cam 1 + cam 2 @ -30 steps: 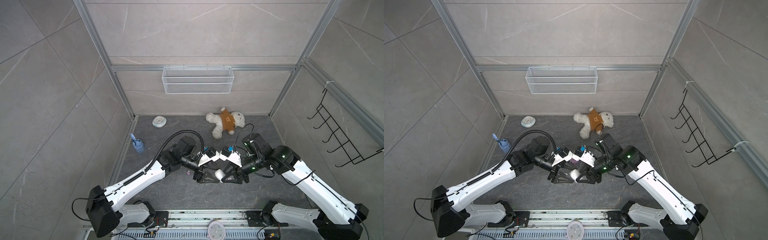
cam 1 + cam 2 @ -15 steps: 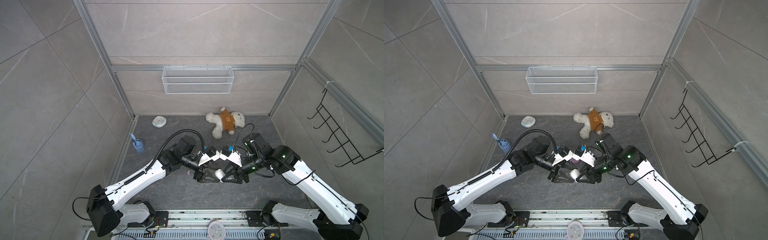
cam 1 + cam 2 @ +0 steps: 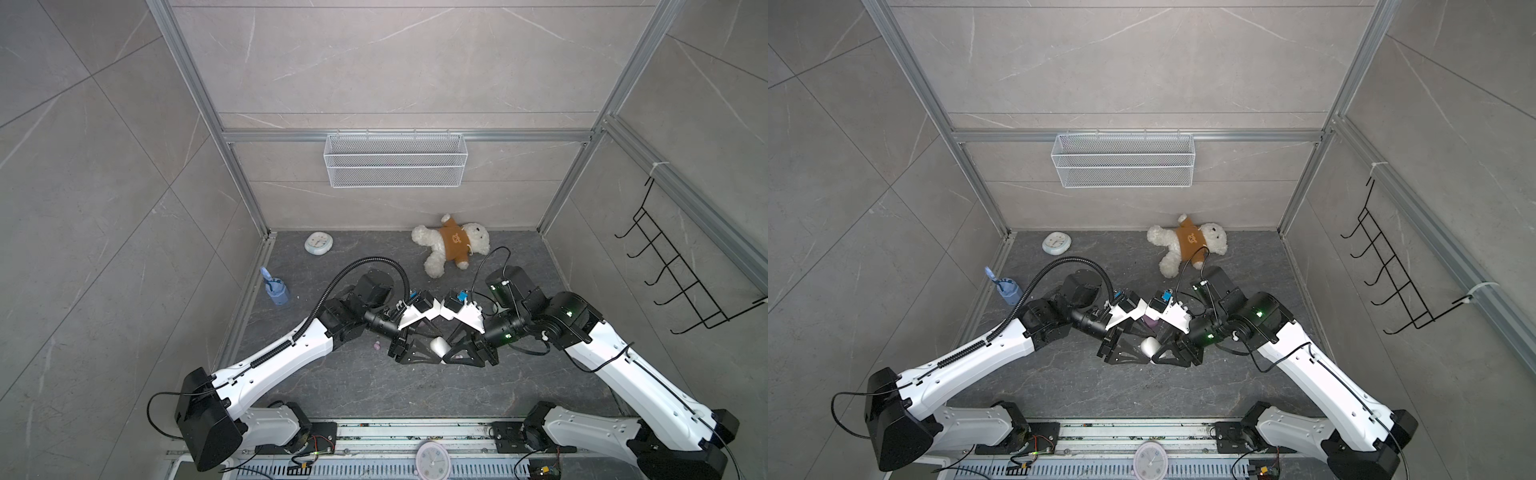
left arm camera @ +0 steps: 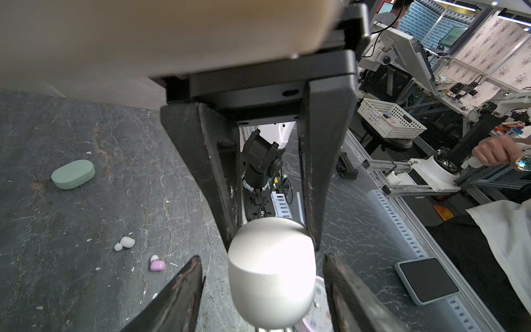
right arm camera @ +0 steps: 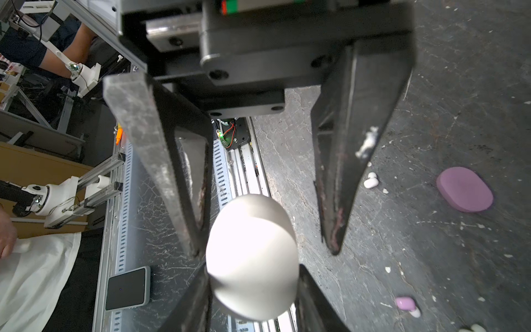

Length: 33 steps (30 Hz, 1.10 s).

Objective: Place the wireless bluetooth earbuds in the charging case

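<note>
The left pincer (image 4: 265, 253) reaches in from the left with its fingers apart, straddling the white charging case (image 4: 270, 276) and leaving a gap on each side. The case sits mid-scene where the two meet, above the dark bench (image 3: 374, 386). From the right, the right pincer (image 5: 258, 261) is clamped on it. A white earbud (image 4: 125, 243) and a pink earbud (image 4: 157, 265) lie loose on the bench near the pincers; a closed mint case (image 4: 73, 174) and a purple case (image 5: 465, 189) rest there too.
</note>
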Each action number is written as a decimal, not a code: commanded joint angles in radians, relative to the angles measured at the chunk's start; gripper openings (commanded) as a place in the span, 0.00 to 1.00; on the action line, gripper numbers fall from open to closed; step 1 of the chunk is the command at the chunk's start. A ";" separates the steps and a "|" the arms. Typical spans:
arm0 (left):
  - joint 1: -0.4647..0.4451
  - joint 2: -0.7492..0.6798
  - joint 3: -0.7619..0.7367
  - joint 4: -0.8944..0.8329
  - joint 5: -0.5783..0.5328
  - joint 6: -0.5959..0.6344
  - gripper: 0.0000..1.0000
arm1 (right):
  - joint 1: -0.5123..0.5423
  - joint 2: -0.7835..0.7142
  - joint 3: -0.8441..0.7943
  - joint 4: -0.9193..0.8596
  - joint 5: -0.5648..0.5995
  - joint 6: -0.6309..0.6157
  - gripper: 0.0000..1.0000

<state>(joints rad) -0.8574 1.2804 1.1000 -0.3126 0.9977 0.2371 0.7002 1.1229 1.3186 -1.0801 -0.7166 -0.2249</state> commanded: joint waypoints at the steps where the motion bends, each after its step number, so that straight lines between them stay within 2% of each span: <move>1: -0.025 0.011 0.008 -0.029 0.008 -0.021 0.71 | 0.002 -0.015 0.024 0.106 -0.005 0.025 0.43; 11: -0.024 0.015 0.007 0.010 0.027 -0.054 0.66 | 0.002 -0.005 0.013 0.121 -0.029 0.033 0.44; 19: -0.022 -0.019 -0.006 0.018 -0.008 -0.058 0.63 | 0.001 0.009 0.021 0.037 -0.017 -0.006 0.44; 33: -0.020 -0.002 0.018 0.018 -0.013 -0.058 0.53 | 0.002 -0.013 -0.005 0.066 -0.032 0.018 0.44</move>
<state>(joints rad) -0.8810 1.2842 1.0897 -0.3134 0.9699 0.1844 0.7002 1.1183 1.3201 -1.0203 -0.7223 -0.2058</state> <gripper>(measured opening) 0.533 0.443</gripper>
